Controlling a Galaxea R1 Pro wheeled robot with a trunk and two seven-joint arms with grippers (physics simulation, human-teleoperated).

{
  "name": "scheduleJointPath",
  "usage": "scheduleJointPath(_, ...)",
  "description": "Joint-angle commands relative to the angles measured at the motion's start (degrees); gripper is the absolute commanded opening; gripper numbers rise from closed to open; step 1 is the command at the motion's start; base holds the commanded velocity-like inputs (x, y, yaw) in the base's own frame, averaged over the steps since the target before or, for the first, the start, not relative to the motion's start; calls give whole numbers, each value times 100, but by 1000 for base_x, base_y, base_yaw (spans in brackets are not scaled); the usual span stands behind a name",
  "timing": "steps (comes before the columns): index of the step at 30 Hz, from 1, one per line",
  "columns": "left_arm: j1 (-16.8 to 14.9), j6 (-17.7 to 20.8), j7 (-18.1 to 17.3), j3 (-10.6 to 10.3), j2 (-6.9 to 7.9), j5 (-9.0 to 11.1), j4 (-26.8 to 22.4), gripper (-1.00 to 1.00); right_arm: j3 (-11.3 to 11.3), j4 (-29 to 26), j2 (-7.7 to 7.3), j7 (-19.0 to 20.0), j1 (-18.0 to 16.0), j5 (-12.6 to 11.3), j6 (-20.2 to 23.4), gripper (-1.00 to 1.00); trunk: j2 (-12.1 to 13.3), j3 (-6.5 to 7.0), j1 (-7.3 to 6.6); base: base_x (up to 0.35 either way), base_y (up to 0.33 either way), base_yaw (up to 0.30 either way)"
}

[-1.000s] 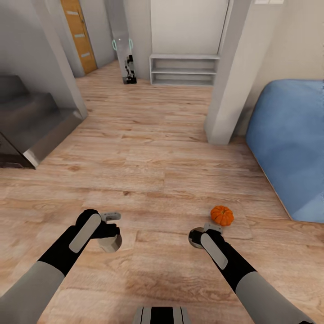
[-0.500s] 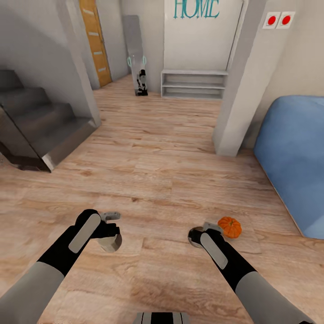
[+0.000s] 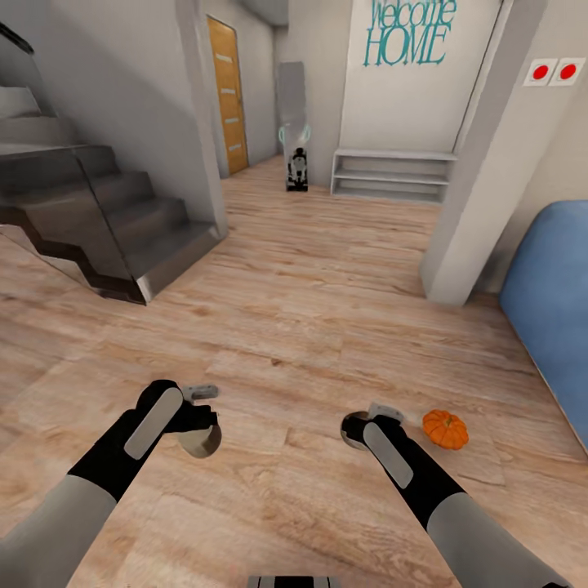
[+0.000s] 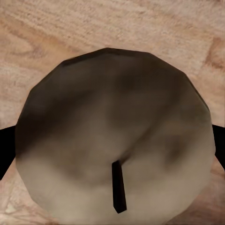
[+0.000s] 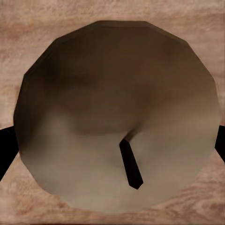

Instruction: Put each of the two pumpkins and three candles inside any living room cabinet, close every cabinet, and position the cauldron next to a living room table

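1. Each hand has a stubby grey-brown matte candle. The left gripper point(image 3: 198, 415) has its fingers clamped on one candle point(image 3: 200, 439), and up close its round top point(image 4: 115, 136) shows a short dark wick and a black finger at either edge.
2. Same deal on the other side: the right gripper point(image 3: 369, 423) is pinched onto the second grey-brown candle point(image 3: 354, 430), whose wick-topped face point(image 5: 117, 126) takes up nearly all of the wrist camera's picture, with black fingers at both sides.
3. A small ribbed bright-orange pumpkin point(image 3: 445, 429) sits on the floor just beside the right gripper, on its outer side, not touching it.
4. Everything's over a light wood plank floor point(image 3: 310, 302) with visible grain, running deep into the room.
5. Far right there's a big soft blue cushion-like shape point(image 3: 555, 302), near the pumpkin but apart from it.
6. A pale grey square pillar point(image 3: 482, 188) stands further back on the right, with two red round buttons point(image 3: 554, 71) on the wall next to it.
7. Left side: a dark grey staircase point(image 3: 106, 220) with a glass side panel.
8. At the back: a white open shelf unit point(image 3: 392, 174) under teal "Welcome HOME" lettering point(image 3: 406, 37), an orange wooden door point(image 3: 229, 98), and a small device point(image 3: 296, 159) standing against the wall; can't tell what it is.
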Motion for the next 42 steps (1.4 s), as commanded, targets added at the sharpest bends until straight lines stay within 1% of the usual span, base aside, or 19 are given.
scheduleJointPath(1,-5,5,54,-19,5,56,-2,-100,27,-12,-9,-50,-3,-54,4,-100,-2,-4,-2,-45,0,289)
scheduleJointPath(13,2,5,34,-18,8,68,-13,-100,33,-12,28,5,-3,-52,4,-100,-2,-4,-2,-18,0,289)
scheduleJointPath(20,2,5,34,-19,9,77,-17,-100,34,-12,34,8,-3,-53,4,-100,-2,-4,-2,-215,0,290)
scheduleJointPath(24,3,5,33,-19,10,78,-22,-100,34,-10,72,9,-3,-52,4,-100,-2,-4,-2,-196,0,291)
scheduleJointPath(29,3,5,33,-19,10,81,-25,-100,34,-5,105,9,-3,-51,6,-100,-2,-4,-2,-55,0,291)
scheduleJointPath(42,3,5,32,-19,10,82,-26,-100,34,-4,135,9,-3,-43,4,-100,-2,-4,-2,-40,0,291)
